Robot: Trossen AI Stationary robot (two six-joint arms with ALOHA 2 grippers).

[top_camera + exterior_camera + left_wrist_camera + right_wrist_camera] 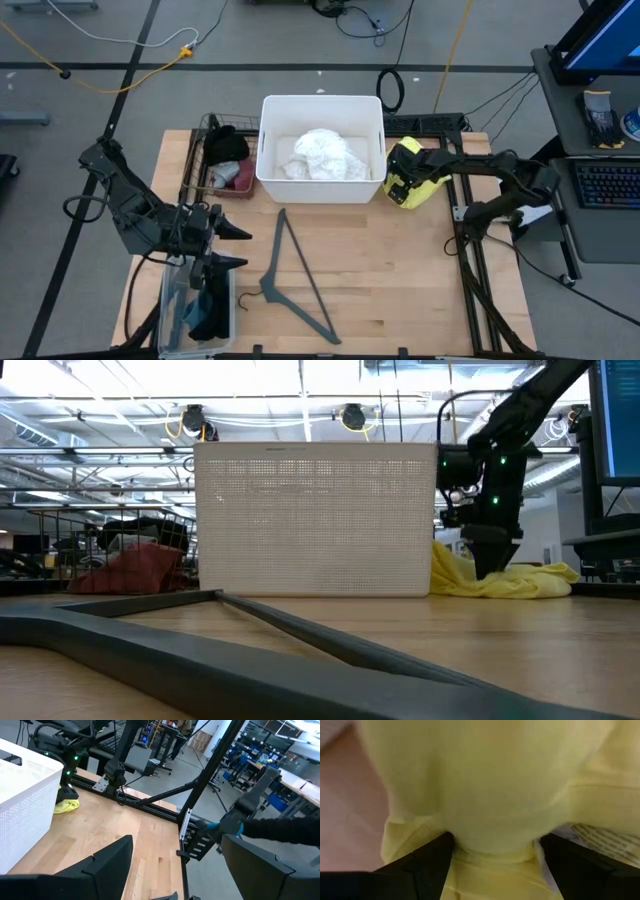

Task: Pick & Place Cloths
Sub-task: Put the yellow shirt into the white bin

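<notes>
A yellow cloth [420,190] lies bunched on the table against the right side of the white basket [268,140]; it also shows in the low view [530,580]. My right gripper [403,172] stands on it, open, pointing down [490,565]. A lacy white cloth [322,155] lies in the white basket. Black [226,145] and maroon [228,175] cloths sit in a wire basket [205,125]. My left gripper [240,247] hovers open at the table's left, touching nothing, beside a clear bin [170,300] holding dark and teal cloth [205,312]. My right gripper [492,852] comes down on the yellow cloth from above with its fingers [427,862] apart. A bulge of the cloth [490,810] rises between them, several folds thick. The cloth rests on the table.
A grey plastic hanger [295,270] lies on the table's middle, toward the near edge, and fills the foreground of the low view [250,650]. Bare wood lies right of it. Black frame rails [470,260] run along the table's right side. A person's gloved hand and sleeve [235,822] show beyond the table.
</notes>
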